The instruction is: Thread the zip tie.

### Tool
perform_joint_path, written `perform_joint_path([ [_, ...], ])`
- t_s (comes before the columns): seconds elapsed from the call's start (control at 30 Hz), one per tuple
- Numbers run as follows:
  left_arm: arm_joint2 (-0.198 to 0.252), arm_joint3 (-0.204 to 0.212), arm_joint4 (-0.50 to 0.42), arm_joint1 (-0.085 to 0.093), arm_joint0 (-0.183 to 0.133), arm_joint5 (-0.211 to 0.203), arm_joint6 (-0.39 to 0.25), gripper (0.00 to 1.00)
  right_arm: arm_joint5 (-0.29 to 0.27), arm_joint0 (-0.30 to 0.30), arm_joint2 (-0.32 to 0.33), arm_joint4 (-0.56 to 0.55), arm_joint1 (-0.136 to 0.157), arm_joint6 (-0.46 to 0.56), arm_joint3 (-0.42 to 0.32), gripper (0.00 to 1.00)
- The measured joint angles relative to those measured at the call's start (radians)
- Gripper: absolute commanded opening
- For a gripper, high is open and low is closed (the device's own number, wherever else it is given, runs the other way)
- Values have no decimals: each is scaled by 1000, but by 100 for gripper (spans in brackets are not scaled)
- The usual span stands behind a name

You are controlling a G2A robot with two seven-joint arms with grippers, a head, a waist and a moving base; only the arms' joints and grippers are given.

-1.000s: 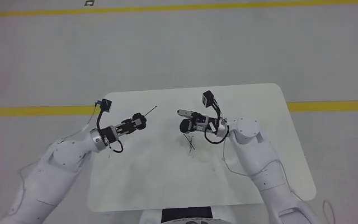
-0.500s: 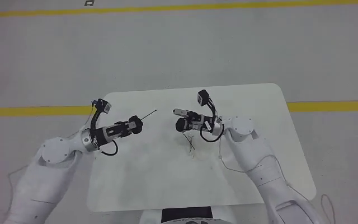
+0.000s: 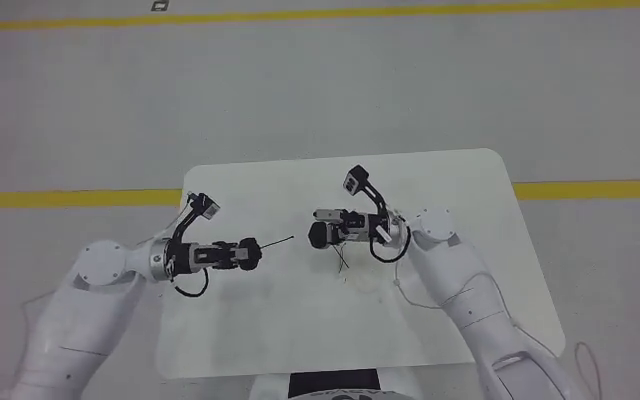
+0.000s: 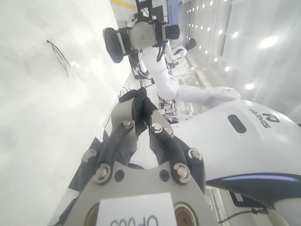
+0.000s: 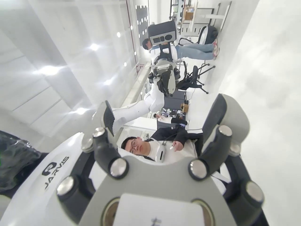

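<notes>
Left of frame centre, the left end effector [image 3: 250,254] is clenched on the zip tie [image 3: 277,241]. Its thin tail points right and slightly up toward the released right end effector [image 3: 315,226], close by but apart. Spare ties [image 3: 342,258] lie on the desk [image 3: 450,180].

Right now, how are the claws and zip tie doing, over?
Left claw shut on thin black plastic zip tie, tip pointing at right claw. Right claw open, holding nothing. Nothing between them; spare black ties lie on white table.

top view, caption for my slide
Left gripper points a zip tie at the open right gripper over a white table.
</notes>
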Motion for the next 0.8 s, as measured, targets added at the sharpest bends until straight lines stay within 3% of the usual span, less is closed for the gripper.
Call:
perform_joint_path([
  [0.13,6,10,-2,-9,-5,0,-33,0,-15,24,-19,28,-3,-1,36,100],
  [0.37,1,6,30,-14,-12,2,1,0,-17,26,-19,23,-3,-21,40,100],
  [0.43,15,2,15,-16,-12,7,13,0,-15,17,-24,21,-3,-35,28,100],
  [0.63,72,54,-48,-23,-40,22,-17,0,-20,-3,-36,54,1,-44,5,100],
  [0.8,88,70,-73,-26,-51,-1,-26,0,-24,-2,-40,57,2,-48,4,100],
])
